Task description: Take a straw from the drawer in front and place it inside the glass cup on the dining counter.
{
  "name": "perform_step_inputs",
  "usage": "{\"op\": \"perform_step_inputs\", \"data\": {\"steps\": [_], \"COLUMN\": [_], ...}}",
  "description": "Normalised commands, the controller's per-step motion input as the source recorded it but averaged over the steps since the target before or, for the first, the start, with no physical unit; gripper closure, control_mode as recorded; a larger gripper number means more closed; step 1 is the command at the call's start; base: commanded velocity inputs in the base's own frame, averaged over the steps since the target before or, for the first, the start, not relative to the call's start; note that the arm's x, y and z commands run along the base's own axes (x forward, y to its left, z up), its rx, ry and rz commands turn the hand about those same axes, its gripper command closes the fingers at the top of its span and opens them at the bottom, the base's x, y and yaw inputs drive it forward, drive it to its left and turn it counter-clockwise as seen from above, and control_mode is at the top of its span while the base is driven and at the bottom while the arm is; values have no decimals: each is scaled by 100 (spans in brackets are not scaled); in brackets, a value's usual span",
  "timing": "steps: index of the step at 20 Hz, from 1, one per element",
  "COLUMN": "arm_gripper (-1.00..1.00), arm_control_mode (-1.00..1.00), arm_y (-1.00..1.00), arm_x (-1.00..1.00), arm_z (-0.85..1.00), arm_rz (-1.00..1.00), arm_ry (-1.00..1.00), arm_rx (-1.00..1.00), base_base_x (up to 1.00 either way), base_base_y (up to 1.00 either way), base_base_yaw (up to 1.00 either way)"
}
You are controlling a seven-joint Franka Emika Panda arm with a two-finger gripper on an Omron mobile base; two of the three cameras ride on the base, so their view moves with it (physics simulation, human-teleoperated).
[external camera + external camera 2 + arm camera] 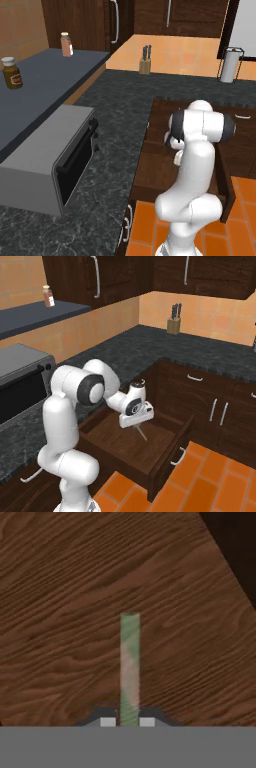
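The gripper [136, 425] is clenching the straw [129, 664] inside the open drawer [165, 452], so the pickup is looking complete. Carrying it to the glass cup and inserting it are remaining

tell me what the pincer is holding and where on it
The pincer is shut on the straw, gripping it at one end; the rest of the straw sticks out past the fingertips over the wooden floor of the open drawer.
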Motion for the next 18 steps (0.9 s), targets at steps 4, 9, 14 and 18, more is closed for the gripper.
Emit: {"op": "perform_step_inputs", "data": {"steps": [4,9,14,18], "arm_gripper": [100,100,100,100], "arm_control_mode": [-100,-100,-100,-100], "arm_y": [0,0,1,3], "arm_x": [-35,-28,-28,-38], "arm_z": [100,100,100,100], "arm_rz": [-13,-20,-30,-33], "arm_ry": [-7,-6,-2,-9], "arm_rx": [0,0,0,0], "base_base_x": [0,0,0,0], "base_base_y": [0,0,0,0], "base_base_yaw": [0,0,0,0]}}
